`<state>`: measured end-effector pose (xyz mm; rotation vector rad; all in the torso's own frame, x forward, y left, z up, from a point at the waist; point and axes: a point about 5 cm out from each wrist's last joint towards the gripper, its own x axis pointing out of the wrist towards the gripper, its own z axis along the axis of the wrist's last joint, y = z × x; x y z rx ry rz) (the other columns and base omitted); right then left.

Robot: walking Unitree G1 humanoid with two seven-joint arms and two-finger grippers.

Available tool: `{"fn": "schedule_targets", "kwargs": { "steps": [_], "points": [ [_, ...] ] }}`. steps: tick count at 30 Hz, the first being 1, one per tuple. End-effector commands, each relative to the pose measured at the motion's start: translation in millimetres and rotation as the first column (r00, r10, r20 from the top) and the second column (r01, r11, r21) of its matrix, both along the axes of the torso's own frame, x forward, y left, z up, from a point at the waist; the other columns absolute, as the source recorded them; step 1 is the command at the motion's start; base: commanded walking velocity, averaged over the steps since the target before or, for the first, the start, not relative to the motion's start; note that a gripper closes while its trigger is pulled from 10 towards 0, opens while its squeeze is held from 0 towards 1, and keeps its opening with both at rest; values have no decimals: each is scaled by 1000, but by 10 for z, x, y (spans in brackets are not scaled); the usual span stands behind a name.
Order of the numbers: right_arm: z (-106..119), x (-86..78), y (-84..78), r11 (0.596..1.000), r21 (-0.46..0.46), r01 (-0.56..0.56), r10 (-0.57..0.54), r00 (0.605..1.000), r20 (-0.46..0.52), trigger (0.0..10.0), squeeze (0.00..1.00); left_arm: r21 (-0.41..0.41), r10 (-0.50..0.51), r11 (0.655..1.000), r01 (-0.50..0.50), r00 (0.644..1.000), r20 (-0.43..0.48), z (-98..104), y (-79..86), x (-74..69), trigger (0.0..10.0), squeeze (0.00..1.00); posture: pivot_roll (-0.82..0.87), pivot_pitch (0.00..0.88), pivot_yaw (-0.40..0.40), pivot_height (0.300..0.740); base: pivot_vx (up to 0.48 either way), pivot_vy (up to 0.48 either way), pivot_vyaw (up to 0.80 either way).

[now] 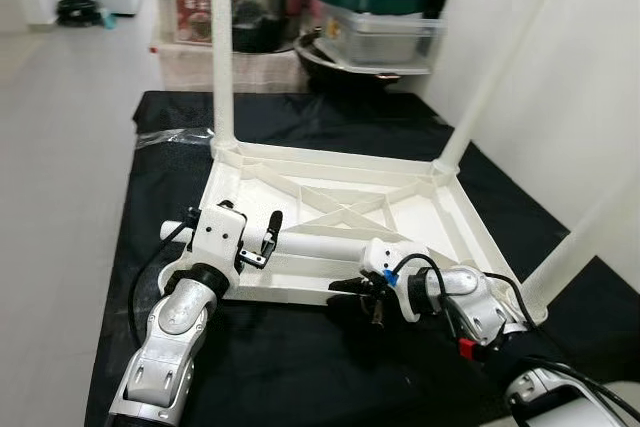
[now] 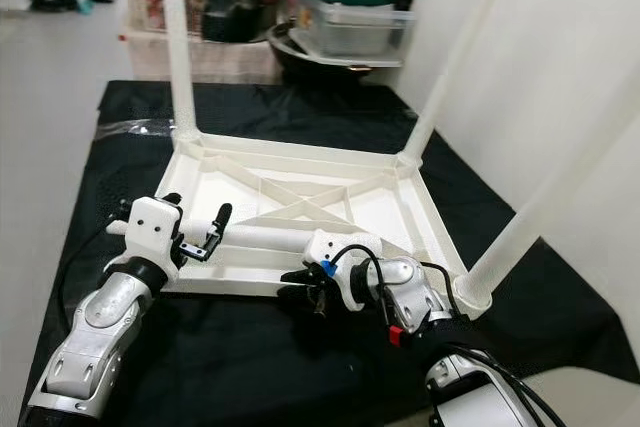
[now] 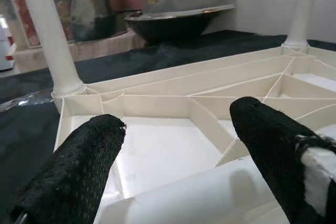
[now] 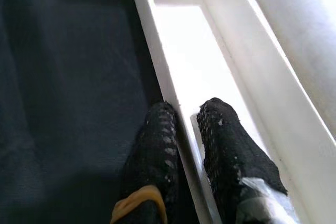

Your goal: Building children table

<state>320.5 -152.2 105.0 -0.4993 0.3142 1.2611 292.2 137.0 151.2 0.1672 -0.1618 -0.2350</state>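
Left eye view: the loose table leg lies crosswise in the upturned tabletop; left gripper is open above it, right gripper pinches the near rim.

White table, black cloth

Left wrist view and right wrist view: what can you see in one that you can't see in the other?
The left wrist view has two standing legs, a dark bowl behind them, and the left gripper open over the loose leg lying in the tabletop. The right wrist view has the black cloth and the right gripper pinching the tabletop's rim, one finger each side. Both show the upturned white tabletop and black fingers.
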Motion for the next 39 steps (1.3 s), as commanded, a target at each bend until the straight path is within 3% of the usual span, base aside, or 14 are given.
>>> {"fn": "schedule_targets", "kwargs": {
  "steps": [1, 9, 14, 20, 25, 30, 32, 33, 39],
  "points": [
    [16, -83, -47, 992, -67, -109, 111, 994, 21, 0, 0, 16, -6, 1000, 6, 1000, -12, -35, -24, 4, 10000, 0, 75, 0, -151, 740, 0, 0, 0],
    [-3, -133, -277, 958, -219, -187, 200, 979, 38, 0, 0, 17, -4, 1000, 4, 1000, -3, -4, -4, 13, 10000, 0, 79, 0, -153, 740, 0, 0, 0],
    [55, -164, -328, 934, -236, -270, 287, 957, 44, 0, 0, 6, -12, 1000, 11, 1000, 21, 61, -21, 21, 10000, 0, 84, 0, -150, 740, 0, 0, 0],
    [35, -181, -354, 919, -273, -284, 315, 946, 76, 0, 0, 9, -14, 1000, 14, 1000, 24, 68, -17, 28, 10000, 0, 86, 0, -149, 740, 0, 0, 0],
    [84, -207, -300, 925, -213, -314, 343, 932, 114, 0, 0, 12, -20, 1000, 19, 1000, 21, 60, -29, 32, 10000, 0, 87, 0, -147, 740, 0, 0, 0],
    [166, -247, -265, 864, -304, -402, 473, 855, 212, 0, 0, 14, -34, 999, 33, 999, 18, 52, -51, 36, 10000, 0, 73, 0, -133, 740, 0, 0, 0],
    [166, -247, -265, 864, -304, -402, 473, 855, 212, 0, 0, 14, -34, 999, 33, 999, 18, 52, -51, 36, 10000, 0, 73, 0, -133, 740, 0, 0, 0],
    [207, -263, -295, 819, -357, -449, 537, 819, 203, 0, 0, 8, -43, 999, 43, 999, 23, 73, -73, 50, 10000, 0, 70, 0, -132, 740, 0, 0, 0],
    [229, -294, -327, 750, -422, -509, 618, 766, 175, 0, 0, 7, -49, 999, 49, 999, 23, 71, -92, 58, 10000, 0, 69, 0, -131, 740, 0, 0, 0]
  ]
}}
